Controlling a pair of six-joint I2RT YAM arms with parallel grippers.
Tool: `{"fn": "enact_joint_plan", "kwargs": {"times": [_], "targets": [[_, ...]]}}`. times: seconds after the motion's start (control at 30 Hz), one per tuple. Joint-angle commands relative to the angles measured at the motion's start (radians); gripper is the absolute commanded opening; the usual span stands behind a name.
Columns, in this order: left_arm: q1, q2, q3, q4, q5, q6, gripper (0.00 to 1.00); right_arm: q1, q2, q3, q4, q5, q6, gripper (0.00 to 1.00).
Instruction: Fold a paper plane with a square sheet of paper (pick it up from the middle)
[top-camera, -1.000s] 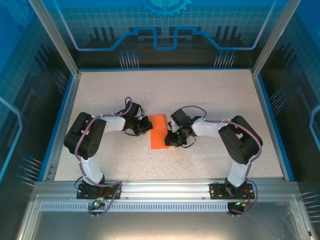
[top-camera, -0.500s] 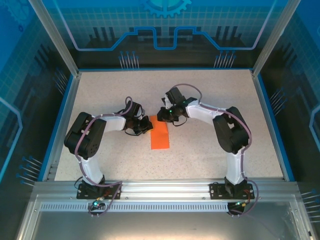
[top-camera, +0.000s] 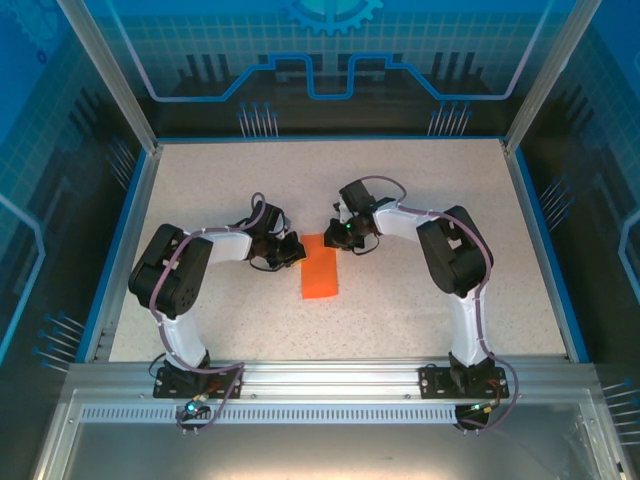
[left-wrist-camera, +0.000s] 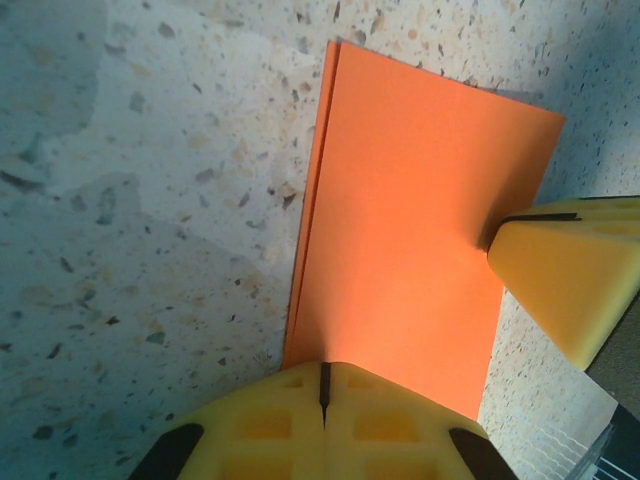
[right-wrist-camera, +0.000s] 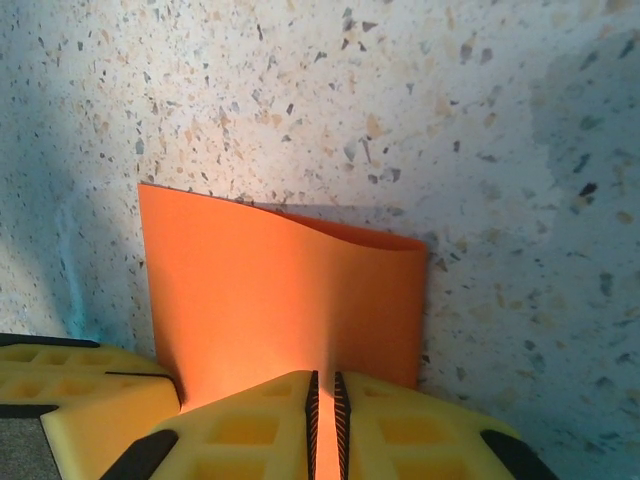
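The orange sheet of paper (top-camera: 320, 268) lies on the table folded in half into a narrow rectangle; two layers show along its long edge (left-wrist-camera: 312, 200). My left gripper (top-camera: 293, 250) is shut, its tips (left-wrist-camera: 323, 385) pressing down on the sheet's far left edge. My right gripper (top-camera: 338, 238) is at the sheet's far short end. It is slightly open over the paper (right-wrist-camera: 280, 290), and orange shows in the thin slit between its jaws (right-wrist-camera: 324, 400). The short edge curls up slightly off the table. No dart shape is formed.
The speckled table (top-camera: 420, 190) has a blue rim (top-camera: 548, 250) and transparent walls around it. Both arms bend in toward the centre, their elbows (top-camera: 165, 275) (top-camera: 455, 255) standing out to the sides. The left finger (right-wrist-camera: 80, 400) and right finger (left-wrist-camera: 570, 270) nearly meet at the paper.
The right gripper has swung from the sheet's near right edge up to its far end. The sheet has stayed folded. The left gripper has stayed put.
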Motion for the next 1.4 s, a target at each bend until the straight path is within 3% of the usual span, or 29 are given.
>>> {"fn": "enact_joint_plan", "kwargs": {"times": [0.0,0.37,0.67,1.07,1.37], "targets": [[-0.003,0.059,-0.022,-0.121,-0.098,0.02,0.0,-0.003,-0.041,0.023,0.01,-0.01,0.001,0.16],[-0.004,0.059,-0.017,-0.126,-0.097,0.027,0.0,-0.037,0.086,0.046,0.021,0.045,0.038,0.16],[-0.003,0.051,-0.025,-0.126,-0.101,0.028,0.0,-0.024,-0.005,0.091,-0.001,0.02,0.066,0.17],[-0.003,0.049,-0.016,-0.132,-0.101,0.03,0.0,-0.038,0.087,0.102,-0.02,0.056,0.094,0.17],[-0.003,0.042,-0.015,-0.132,-0.103,0.029,0.0,-0.016,-0.067,0.108,-0.068,0.043,0.02,0.17]]}}
